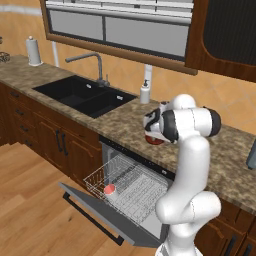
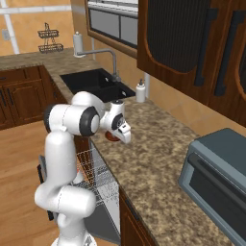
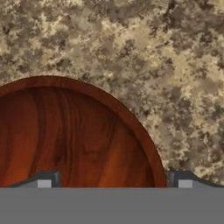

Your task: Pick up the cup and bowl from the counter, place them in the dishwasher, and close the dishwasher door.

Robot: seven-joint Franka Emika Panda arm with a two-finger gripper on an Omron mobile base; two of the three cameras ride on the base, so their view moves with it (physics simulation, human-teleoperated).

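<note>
The gripper [image 3: 113, 181] points straight down at the counter [image 3: 175, 65], jaws spread wide and holding nothing. One fingertip [image 3: 43, 180] stands over the interior of the bowl [image 3: 65, 131]; the other stands just outside the bowl's rim, over bare granite, so the rim's near wall runs between the two tips. The bowl thus lies directly beneath the gripper and extends away to the side of the inner fingertip; its centre is offset from the gripper's midline toward that side. Being round, the bowl offers no long axis, and the jaw line crosses the rim roughly at right angles, which suits a pinch on the wall. Whether the tips already touch the bowl cannot be told.

Farther out, in the left base view, the hand hangs over the bowl [image 1: 156, 139] on the counter [image 1: 125, 122]. Below and to the near side, the dishwasher door [image 1: 100, 210] lies folded down, and the cup [image 1: 109, 189] already sits in the rack of the dishwasher [image 1: 130, 187]. By judgement, the bowl is the remaining item to lift.
</note>
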